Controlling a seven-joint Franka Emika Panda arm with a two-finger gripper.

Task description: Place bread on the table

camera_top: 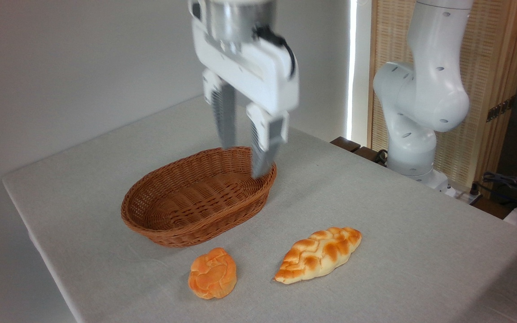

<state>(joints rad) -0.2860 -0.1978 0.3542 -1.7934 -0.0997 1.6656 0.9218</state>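
The elongated braided loaf of bread (318,255), pale golden with toasted brown patches, lies flat on the light grey-beige cloth-covered table (397,211), in front of and to the right of the brown oval wicker basket (195,199). The white two-finger gripper (243,159) hangs over the basket's far rim, fingers parted and holding nothing, well apart from the loaf. A small round orange knotted bun (212,273) sits left of the loaf.

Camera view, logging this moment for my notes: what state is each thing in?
Bread: lying flat on the table, outside the basket, ungripped.
Round bun: on the table in front of the basket, apart from the bread.
Basket: upright, empty.
Gripper: open, holding nothing, above the basket's far end.
Table: cloth-covered, bearing all three.
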